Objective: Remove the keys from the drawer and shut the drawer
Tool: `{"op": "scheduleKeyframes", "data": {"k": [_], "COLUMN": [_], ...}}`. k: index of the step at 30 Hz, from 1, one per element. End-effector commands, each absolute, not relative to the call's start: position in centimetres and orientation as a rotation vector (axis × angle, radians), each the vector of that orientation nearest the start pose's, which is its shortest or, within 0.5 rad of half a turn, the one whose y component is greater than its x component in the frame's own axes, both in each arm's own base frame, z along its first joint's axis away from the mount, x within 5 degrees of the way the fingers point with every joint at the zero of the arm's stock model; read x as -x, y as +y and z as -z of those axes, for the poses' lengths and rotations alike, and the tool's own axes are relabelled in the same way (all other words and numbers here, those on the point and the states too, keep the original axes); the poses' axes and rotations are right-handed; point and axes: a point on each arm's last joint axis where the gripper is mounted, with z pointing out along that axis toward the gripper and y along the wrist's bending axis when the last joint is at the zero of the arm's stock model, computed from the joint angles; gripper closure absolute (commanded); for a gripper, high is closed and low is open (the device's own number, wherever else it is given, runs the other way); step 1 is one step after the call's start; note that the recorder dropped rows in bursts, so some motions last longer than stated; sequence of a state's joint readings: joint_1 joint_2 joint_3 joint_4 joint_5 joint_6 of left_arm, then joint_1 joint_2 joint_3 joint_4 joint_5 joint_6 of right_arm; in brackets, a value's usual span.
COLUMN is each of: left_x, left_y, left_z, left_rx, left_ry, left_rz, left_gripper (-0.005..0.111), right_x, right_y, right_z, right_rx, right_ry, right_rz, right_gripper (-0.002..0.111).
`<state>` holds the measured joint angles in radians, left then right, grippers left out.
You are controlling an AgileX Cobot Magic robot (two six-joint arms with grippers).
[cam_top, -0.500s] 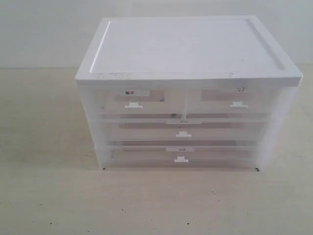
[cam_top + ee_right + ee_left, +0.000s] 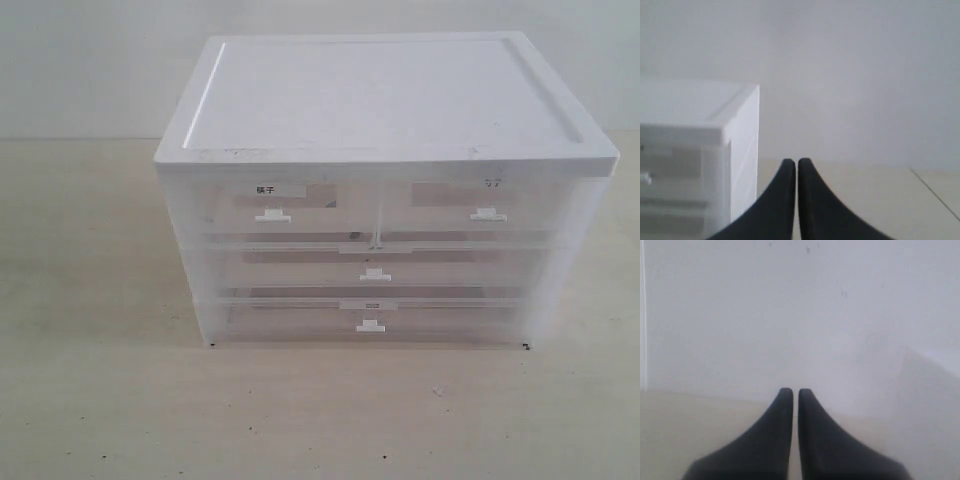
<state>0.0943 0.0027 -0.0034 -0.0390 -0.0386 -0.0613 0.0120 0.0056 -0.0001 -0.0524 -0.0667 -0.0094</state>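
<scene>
A white translucent drawer cabinet (image 2: 385, 190) stands on the pale table in the exterior view, with two small top drawers, a middle drawer (image 2: 375, 268) and a bottom drawer (image 2: 372, 322), all pushed in. The keys are hidden; no blue fob shows through the fronts. Neither arm appears in the exterior view. My left gripper (image 2: 790, 392) is shut, empty, facing a blank white wall. My right gripper (image 2: 790, 162) is shut, empty, with the cabinet's corner (image 2: 742, 150) off to one side of it.
Each drawer front carries a small white handle tab, such as the top left tab (image 2: 271, 214) and the top right tab (image 2: 487, 213). The pale wooden table (image 2: 90, 400) stretches around the cabinet, and a white wall rises behind it.
</scene>
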Motion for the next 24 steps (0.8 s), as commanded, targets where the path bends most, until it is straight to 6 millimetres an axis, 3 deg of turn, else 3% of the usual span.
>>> {"op": "scheduleKeyframes", "data": {"k": [1,4,7,9,13,15,19,24], "left_x": [-5.1,-5.1,-5.1,-4.8,-4.0,-4.0,-5.9,-8.7], "left_y": [0.7,0.7,0.4,-0.2,-3.4,-4.5,-5.4,-6.5], "left_z": [-23.4,-23.4,-23.6,-24.4,-25.7,-26.9,-28.2,-27.3], "left_rx": [0.376,0.492,0.457,0.363,-0.040,-0.188,-0.328,-0.479], "left_ry": [1.200,1.167,1.152,1.091,1.029,1.027,1.131,1.293], "left_rz": [0.313,0.484,0.502,0.536,0.685,0.719,0.747,0.884], "left_gripper": [0.102,0.102,0.102,0.102,0.102,0.102,0.102,0.102], "right_x": [-5.2,-5.0,-4.9,-4.8,-4.7,-4.6,-5.8,-8.9], "right_y": [0.2,0.2,0.2,0.3,0.6,1.6,3.2,3.9], "right_z": [-23.4,-24.0,-24.2,-24.3,-24.6,-25.2,-25.4,-24.3], "right_rx": [-0.010,-0.134,-0.196,-0.187,-0.219,-0.106,0.090,0.160], "right_ry": [1.244,1.180,1.147,1.137,1.099,1.064,1.187,1.414], "right_rz": [-0.055,-0.246,-0.351,-0.357,-0.502,-0.551,-0.571,-0.558], "right_gripper": [0.108,0.108,0.108,0.108,0.108,0.108,0.108,0.108]}}
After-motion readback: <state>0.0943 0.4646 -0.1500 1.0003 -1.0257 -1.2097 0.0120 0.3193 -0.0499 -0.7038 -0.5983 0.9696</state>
